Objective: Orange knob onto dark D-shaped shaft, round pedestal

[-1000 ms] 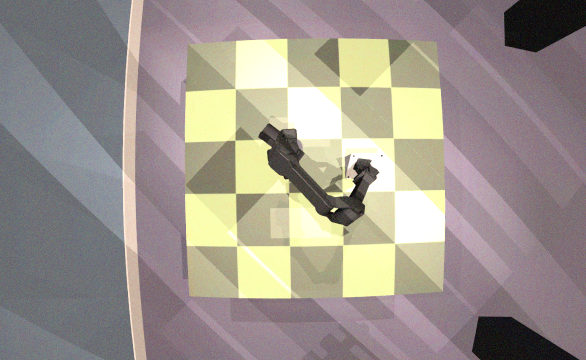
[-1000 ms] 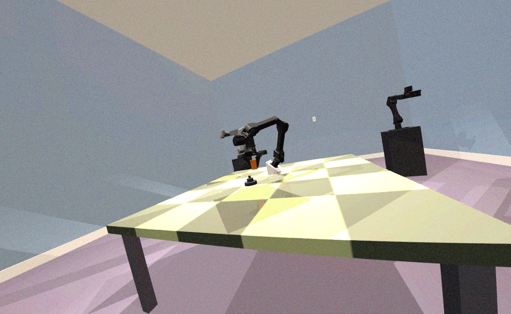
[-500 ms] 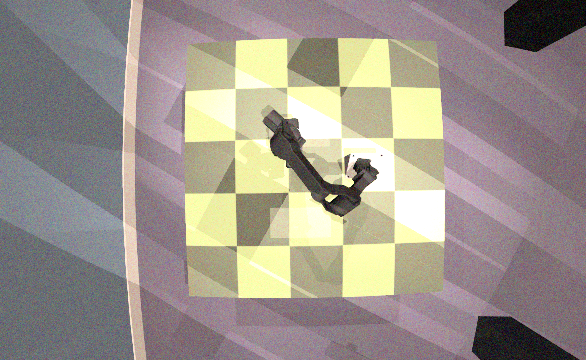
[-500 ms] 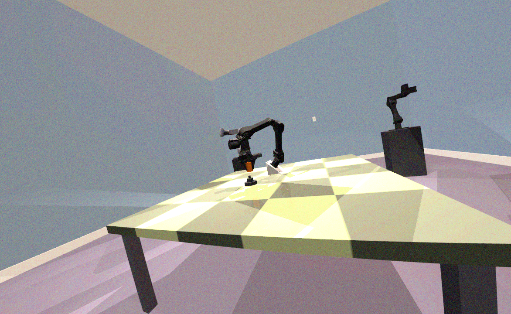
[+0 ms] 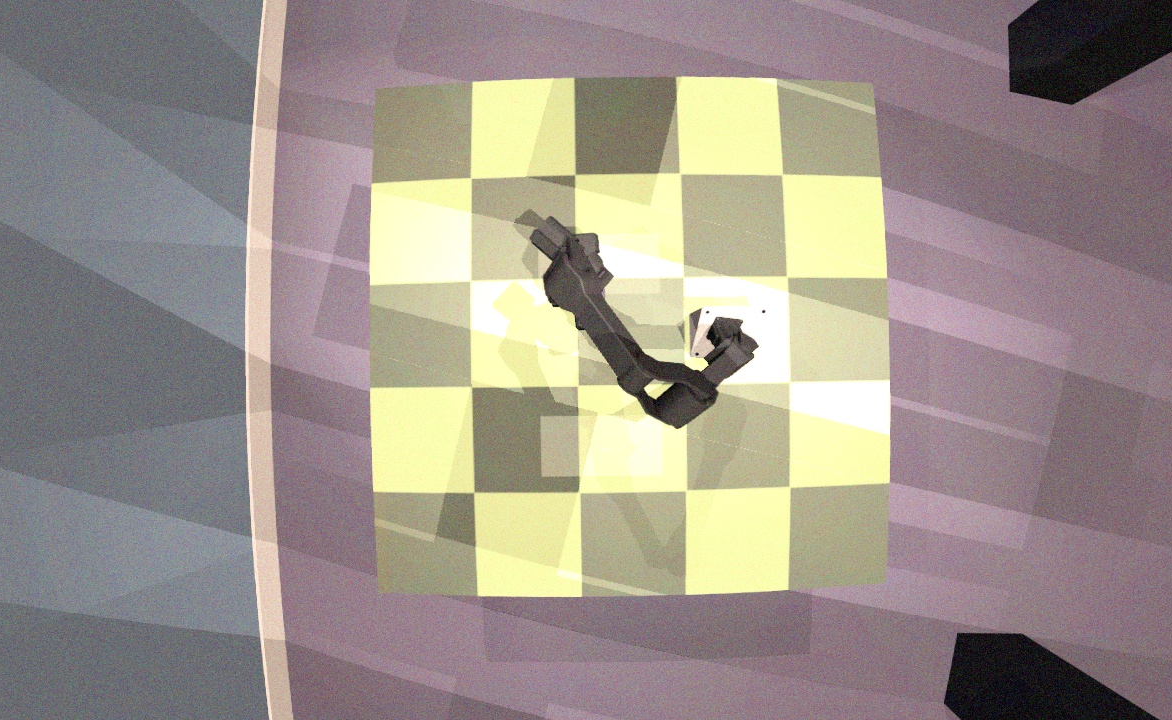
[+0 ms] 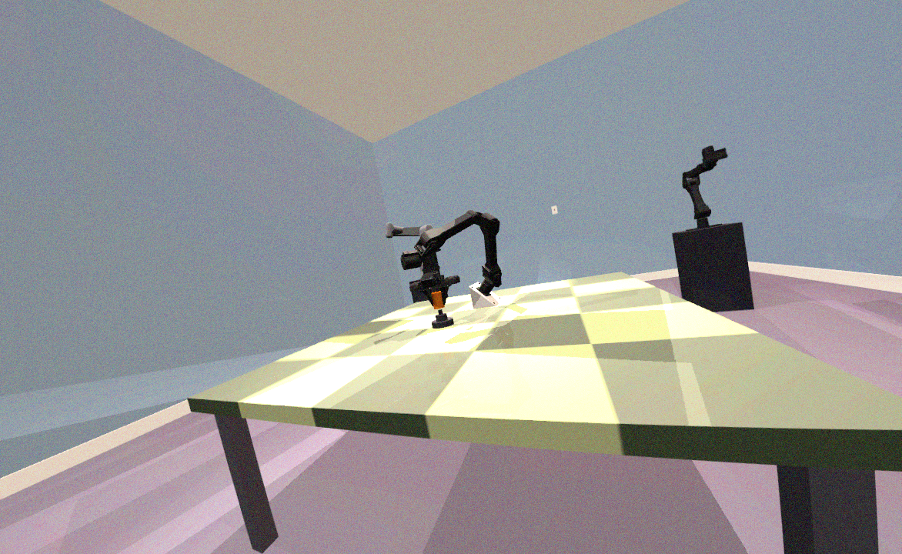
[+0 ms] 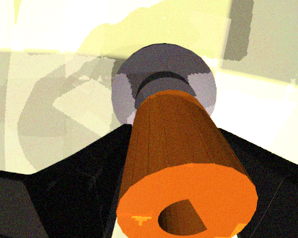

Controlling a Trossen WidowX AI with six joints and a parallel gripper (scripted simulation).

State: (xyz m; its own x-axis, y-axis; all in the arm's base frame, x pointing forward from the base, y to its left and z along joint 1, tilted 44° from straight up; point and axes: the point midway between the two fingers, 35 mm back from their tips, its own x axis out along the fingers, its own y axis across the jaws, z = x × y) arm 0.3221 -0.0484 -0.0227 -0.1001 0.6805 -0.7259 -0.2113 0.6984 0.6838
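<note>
The claw [image 6: 438,298] [image 7: 172,134] is clamped on the orange knob [image 6: 438,300] [image 7: 175,132], above the pedestal [image 6: 442,322] [image 7: 162,59]. Misaligned flats could make it jam on the shaft.

Strong light is washing the pale squares of the bench [image 5: 420,438] [image 6: 522,385] [image 7: 275,119] to near-white, while angular shadows are crossing it. Fine grain is speckling the walls [image 6: 165,206]. In the top view, bench edges are bowing outward; in the wrist view, shadow is darkening the orange knob's side [image 7: 175,139].
</note>
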